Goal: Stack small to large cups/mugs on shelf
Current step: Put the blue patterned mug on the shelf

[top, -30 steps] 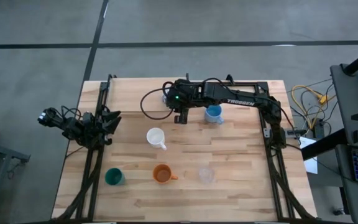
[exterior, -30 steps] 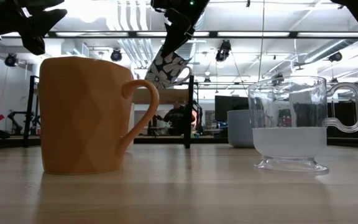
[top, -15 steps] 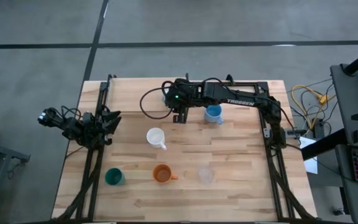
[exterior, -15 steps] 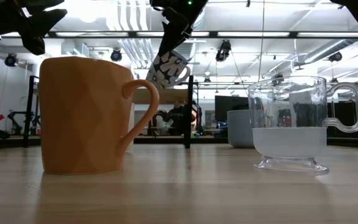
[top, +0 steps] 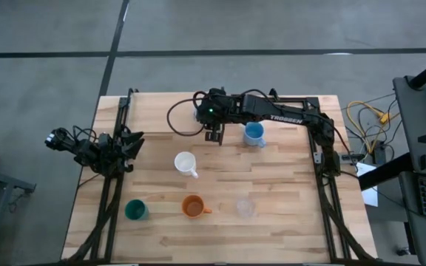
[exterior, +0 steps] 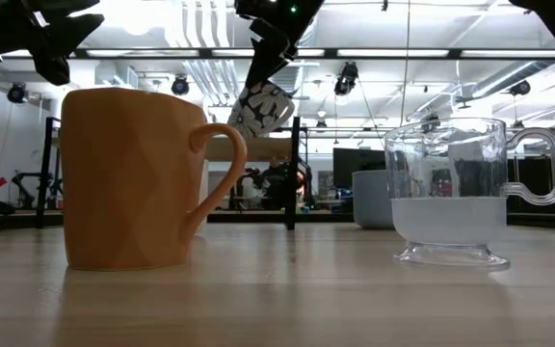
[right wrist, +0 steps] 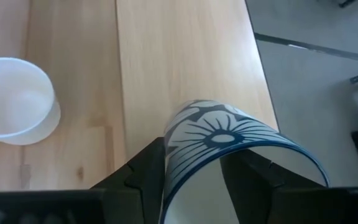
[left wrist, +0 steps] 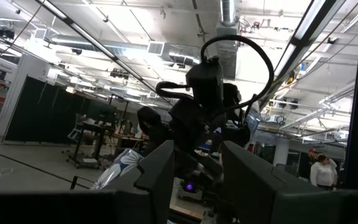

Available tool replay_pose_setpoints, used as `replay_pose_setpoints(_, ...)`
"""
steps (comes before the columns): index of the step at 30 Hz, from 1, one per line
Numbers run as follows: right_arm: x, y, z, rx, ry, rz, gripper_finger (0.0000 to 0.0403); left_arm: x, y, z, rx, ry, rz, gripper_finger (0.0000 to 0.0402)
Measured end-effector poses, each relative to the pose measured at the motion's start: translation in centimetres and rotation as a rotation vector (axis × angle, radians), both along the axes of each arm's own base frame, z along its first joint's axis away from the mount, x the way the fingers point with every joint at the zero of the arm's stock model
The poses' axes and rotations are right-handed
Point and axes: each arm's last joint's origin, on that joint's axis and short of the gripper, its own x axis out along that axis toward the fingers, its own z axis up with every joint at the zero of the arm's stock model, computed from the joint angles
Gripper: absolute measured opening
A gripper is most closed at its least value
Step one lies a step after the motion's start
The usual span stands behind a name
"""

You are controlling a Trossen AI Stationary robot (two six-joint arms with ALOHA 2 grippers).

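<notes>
The big butcher-block tabletop [top: 287, 185] carries most of the cups. The right arm reaches across the far side to the middle, its right gripper [top: 213, 134] opening around the rim of a white cup with a dark flower pattern [right wrist: 219, 146], which rests tilted on the raised wooden shelf. The left arm waits at the left edge with the left gripper [top: 128, 144] over the boards; its fingers stand part open. Just right of the flowered cup stands the light blue cup [top: 254, 134]. Nearer the middle sits the white cup with handle [top: 186, 162]. Along the near side stand the dark green cup [top: 134, 210], the orange cup with handle [top: 193, 206] and the clear cup [top: 245, 208], well apart from each other.
</notes>
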Motion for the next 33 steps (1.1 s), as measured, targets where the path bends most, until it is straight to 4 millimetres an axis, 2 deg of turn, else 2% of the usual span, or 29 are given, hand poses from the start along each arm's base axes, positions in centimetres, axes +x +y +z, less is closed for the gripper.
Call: replay_pose_setpoints(33,0.80,-0.81,0.87,-0.047,-0.117,0.020,0.0146,0.00,0.00,0.00,0.000,0.000,0.000,0.0122)
